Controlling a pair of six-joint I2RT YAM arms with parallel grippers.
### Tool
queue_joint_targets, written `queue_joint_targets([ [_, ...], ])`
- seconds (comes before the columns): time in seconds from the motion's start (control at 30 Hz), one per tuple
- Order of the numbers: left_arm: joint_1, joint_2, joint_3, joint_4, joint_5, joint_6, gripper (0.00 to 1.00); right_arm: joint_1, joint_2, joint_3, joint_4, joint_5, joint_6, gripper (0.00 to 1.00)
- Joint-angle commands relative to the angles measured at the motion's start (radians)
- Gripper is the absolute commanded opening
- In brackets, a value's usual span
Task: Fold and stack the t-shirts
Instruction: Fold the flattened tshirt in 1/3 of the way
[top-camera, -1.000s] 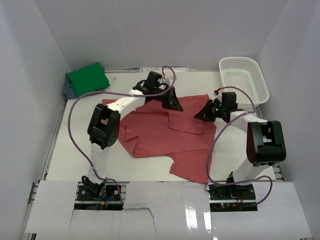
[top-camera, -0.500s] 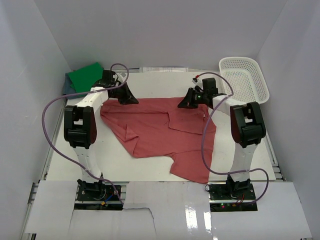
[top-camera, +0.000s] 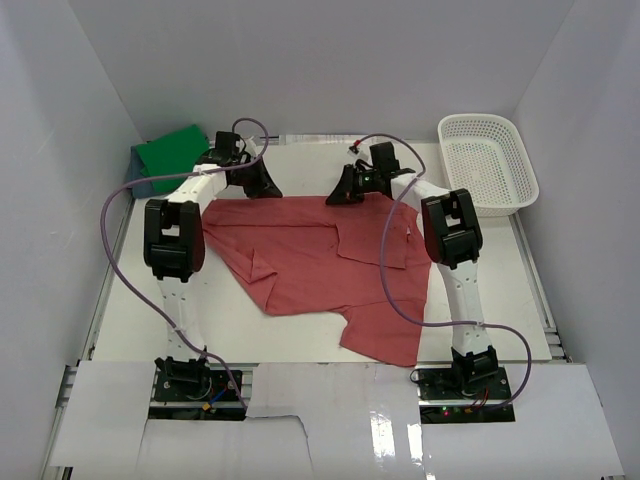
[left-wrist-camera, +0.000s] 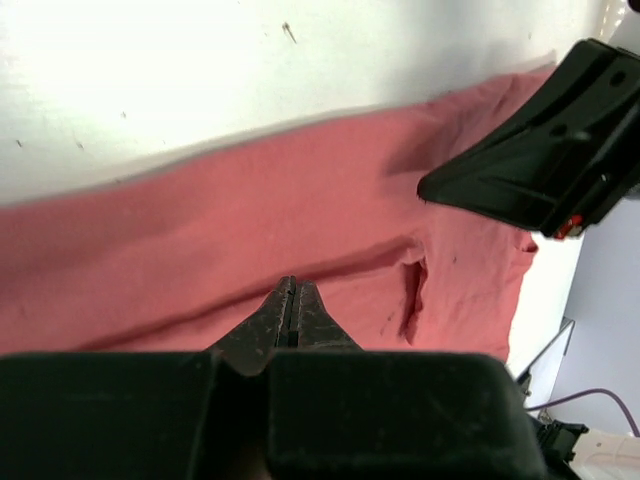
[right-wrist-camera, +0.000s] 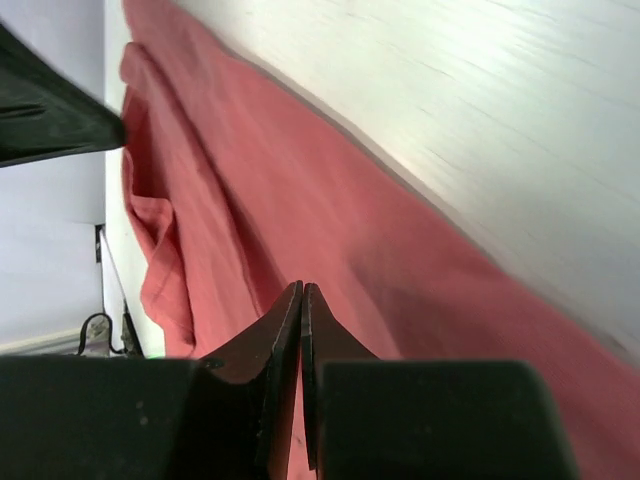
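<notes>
Both jaws are shut and empty over the far part of the brick-red t-shirt (top-camera: 320, 265), left gripper (top-camera: 268, 191) and right gripper (top-camera: 336, 198) a little apart. Shirt lies spread out in the middle (green t-shirt (top-camera: 176, 155) sits folded, far-left corner).

The brick-red t-shirt (top-camera: 320, 262) was soft matt cloth, creased and free of sheen; the green t-shirt (top-camera: 178, 155) and the blue-grey t-shirt (top-camera: 140, 182) showed the same dull cloth surface. The tabletop (top-camera: 300, 165) was a smooth white matt sheet with a few small dark specks. The basket (top-camera: 455, 160) was white moulded plastic in an open lattice, faintly shiny. The left claw (left-wrist-camera: 297, 292) and the right claw (right-wrist-camera: 301, 292) looked like black matt plastic, finely grained. The arm housings (top-camera: 172, 240) were smooth plastic, part white and part black. The cables (top-camera: 383, 275) had smooth purple sheathing. A white panel (top-camera: 380, 425) at the near edge was glossy and reflective.
</notes>
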Motion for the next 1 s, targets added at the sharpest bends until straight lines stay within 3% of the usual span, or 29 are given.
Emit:
queue_joint_targets([
  [0.0, 0.008, 0.04, 0.056, -0.008, -0.012, 0.03, 0.0, 0.028, 0.042, 0.093, -0.008, -0.065, 0.01, 0.08],
  [0.47, 0.008, 0.195, 0.089, -0.018, 0.068, 0.064, 0.0, 0.097, 0.106, 0.052, 0.034, -0.091, 0.029, 0.08],
  [0.73, 0.008, 0.206, 0.081, -0.018, 0.068, 0.07, 0.0, 0.121, 0.107, 0.035, -0.037, -0.082, -0.033, 0.08],
  [0.97, 0.008, 0.201, 0.079, -0.019, 0.057, 0.064, 0.0, 0.143, 0.015, -0.131, 0.006, -0.129, -0.044, 0.08],
])
